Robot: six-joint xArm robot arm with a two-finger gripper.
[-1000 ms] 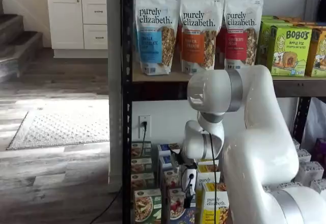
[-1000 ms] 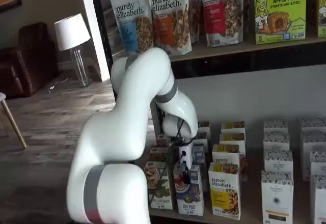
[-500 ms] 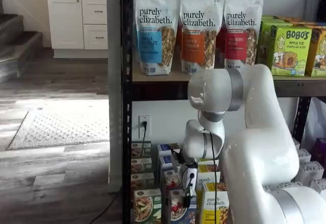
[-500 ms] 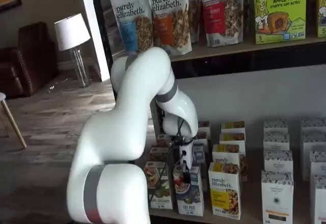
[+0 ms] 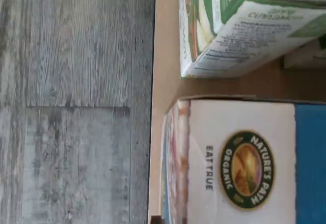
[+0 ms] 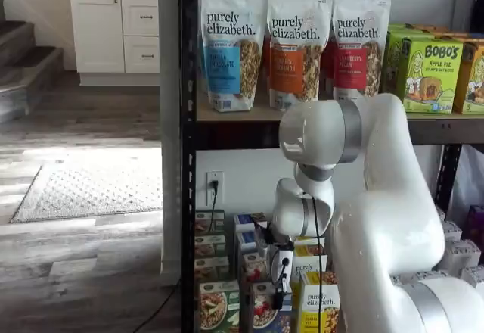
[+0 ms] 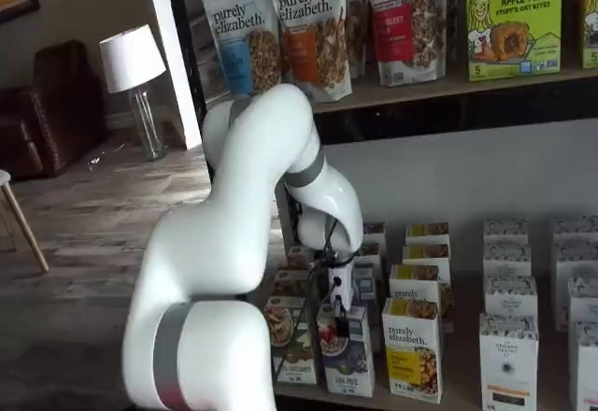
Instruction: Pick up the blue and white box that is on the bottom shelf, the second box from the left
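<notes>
The blue and white box stands at the front of the bottom shelf (image 5: 165, 56), between a green box and a yellow box, and shows in both shelf views (image 6: 265, 314) (image 7: 348, 360). The wrist view shows its white top with a round logo up close (image 5: 244, 163). My gripper hangs straight over that box, its black fingers down at the box's top edge in both shelf views (image 6: 278, 297) (image 7: 340, 316). No gap between the fingers shows, and I cannot tell whether they grip the box.
The green box (image 5: 239, 25) (image 7: 291, 341) stands close on one side and the yellow box (image 7: 413, 350) on the other. More box rows stand behind, with white boxes (image 7: 509, 355) to the right. Granola bags (image 6: 299, 45) and snack boxes stand on the upper shelf. The black rack post (image 6: 187, 159) is at the left.
The arm has shifted only slightly. The gripper has stayed at the top of the blue and white box, which has barely moved.
</notes>
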